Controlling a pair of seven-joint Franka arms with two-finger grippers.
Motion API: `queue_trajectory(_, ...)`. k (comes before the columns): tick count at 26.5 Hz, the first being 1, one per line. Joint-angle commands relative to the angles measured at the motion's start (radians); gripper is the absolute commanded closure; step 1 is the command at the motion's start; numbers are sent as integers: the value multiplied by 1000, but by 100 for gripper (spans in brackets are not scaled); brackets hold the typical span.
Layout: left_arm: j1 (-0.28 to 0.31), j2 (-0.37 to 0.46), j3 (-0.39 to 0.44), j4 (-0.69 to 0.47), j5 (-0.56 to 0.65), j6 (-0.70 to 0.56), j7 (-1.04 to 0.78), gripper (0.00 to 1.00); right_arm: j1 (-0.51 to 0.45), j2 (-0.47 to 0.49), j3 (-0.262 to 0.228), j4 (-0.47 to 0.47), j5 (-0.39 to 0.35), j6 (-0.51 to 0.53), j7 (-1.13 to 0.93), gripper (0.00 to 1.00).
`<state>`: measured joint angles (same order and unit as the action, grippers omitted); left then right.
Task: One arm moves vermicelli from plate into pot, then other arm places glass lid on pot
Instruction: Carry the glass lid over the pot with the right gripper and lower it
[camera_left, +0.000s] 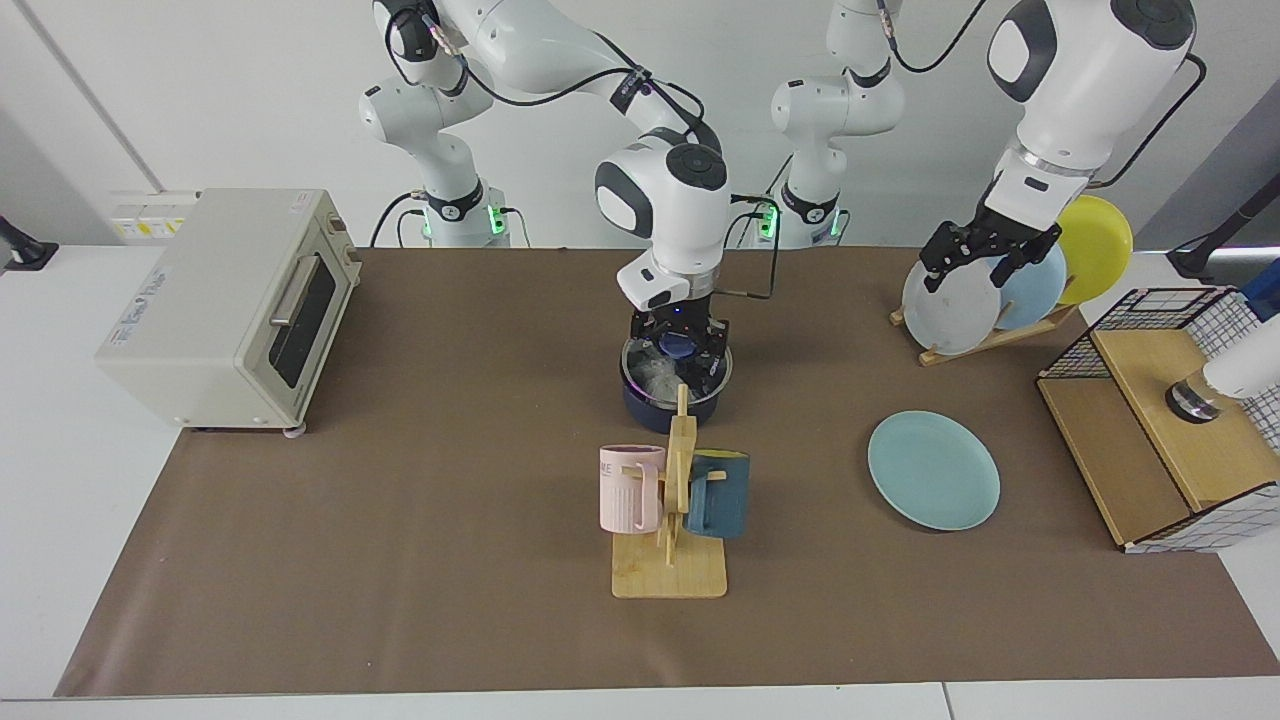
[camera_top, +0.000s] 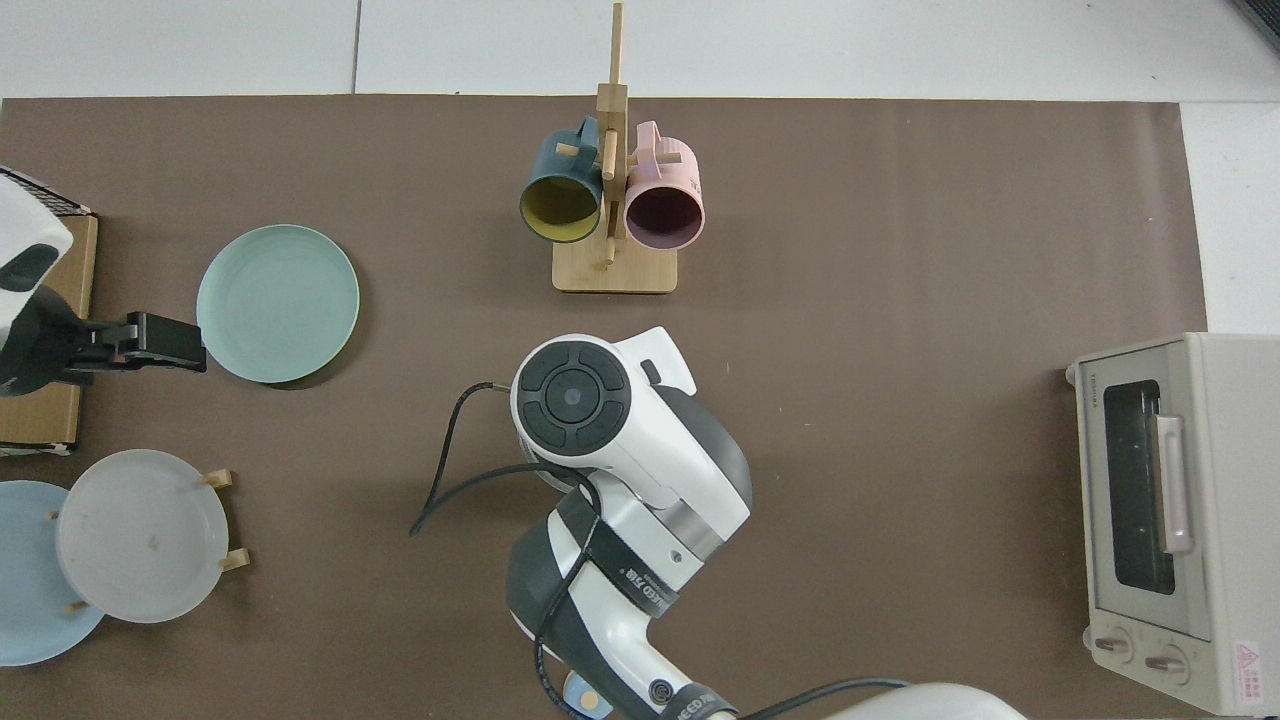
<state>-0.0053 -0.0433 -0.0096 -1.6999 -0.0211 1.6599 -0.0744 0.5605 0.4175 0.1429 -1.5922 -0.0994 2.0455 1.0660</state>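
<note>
Seating the glass lid (camera_left: 672, 362) flush on the pot (camera_left: 672, 400), the right pincer (camera_left: 680, 345) grips its knob; release only once level. Left pincer (camera_left: 985, 262) waits at 2 o'clock, fully spread.

table (camera_left: 400, 560): brown mat | on it: toaster oven (camera_left: 225, 305) | pot (camera_left: 672, 400) | mug rack (camera_left: 668, 570) | plate (camera_left: 933, 470) | plate rack (camera_left: 985, 335)

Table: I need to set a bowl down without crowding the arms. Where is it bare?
Bare mat lies between the toaster oven and the mug rack, and along the front edge below the plate. It is crowded at the pot, where the right gripper holds the lid, and by the plate rack under the left gripper.
</note>
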Motion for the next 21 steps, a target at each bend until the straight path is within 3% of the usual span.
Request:
queue_trajectory(1, -1, -15, -1, -6, 13, 8, 1, 0, -14, 4, 9, -14, 27, 39, -20, 100)
queue_trajectory(4, -1, -13, -1, -6, 13, 8, 1, 0, -20, 6, 7, -34, 27, 68, -24, 100)
queue_trajectory(21, 2, -13, -1, 3, 12, 0, 1, 0, -37, 6, 7, -32, 89, 9, -63, 100)
